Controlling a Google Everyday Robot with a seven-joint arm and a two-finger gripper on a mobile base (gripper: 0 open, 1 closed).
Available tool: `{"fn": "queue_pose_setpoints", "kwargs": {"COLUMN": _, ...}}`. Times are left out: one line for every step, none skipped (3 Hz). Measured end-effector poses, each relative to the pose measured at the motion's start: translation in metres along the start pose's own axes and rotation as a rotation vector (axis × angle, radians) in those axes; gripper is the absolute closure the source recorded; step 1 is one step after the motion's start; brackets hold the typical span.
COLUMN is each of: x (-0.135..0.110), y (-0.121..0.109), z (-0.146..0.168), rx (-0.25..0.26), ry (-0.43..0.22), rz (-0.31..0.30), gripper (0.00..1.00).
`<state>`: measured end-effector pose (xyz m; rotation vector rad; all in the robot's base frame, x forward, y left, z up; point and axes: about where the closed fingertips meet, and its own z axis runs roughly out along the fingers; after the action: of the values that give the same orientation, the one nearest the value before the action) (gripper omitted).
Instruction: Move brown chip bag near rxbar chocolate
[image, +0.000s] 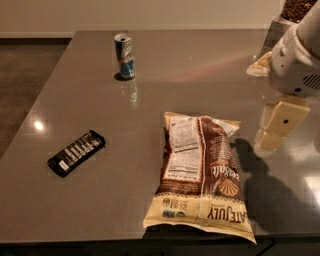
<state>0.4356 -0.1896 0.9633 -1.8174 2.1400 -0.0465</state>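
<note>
Task standing: you have nothing done yet, as far as the scene shows. The bag and the bar lie well apart, so the grasp, the carry and the set-down are all ahead of you.

Front edge, brown chip bag (202, 175): it lies flat on the grey table (200, 60), nutrition panel up. Its lettered end hangs right at the near edge and its crimped top points away from you. Nothing touches it.

Left of middle, rxbar chocolate (76, 153): the small black wrapper lies flat and askew on the bag's left, with a wide stretch of bare tabletop between the two.

Right of middle, gripper (278, 127): it hangs above the table at the right border, under the white arm housing. You cannot tell whether it is released or clenched. The bag is not in its grasp.

Bag to gripper: the bag sits to the left of the gripper and nearer the front edge. Its upper right corner is the closest part, near but apart, and the gripper's shadow falls just beside the bag's right flank.

Judgement: you will likely need to bring the gripper left and down onto the bag, then carry it left across the open stretch.

Far end, drink can (124, 56): it stands upright, well clear of both items and off the likely path.
</note>
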Motion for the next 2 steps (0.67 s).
{"fn": "queue_pose_setpoints", "kwargs": {"x": -0.02, "y": 0.01, "z": 0.018, "rx": -0.042, "ry": -0.037, "rz": -0.086, "gripper": 0.0}}
{"fn": "queue_pose_setpoints", "kwargs": {"x": -0.042, "y": 0.019, "z": 0.049, "rx": -0.108, "ry": -0.049, "rz": -0.18, "gripper": 0.0}}
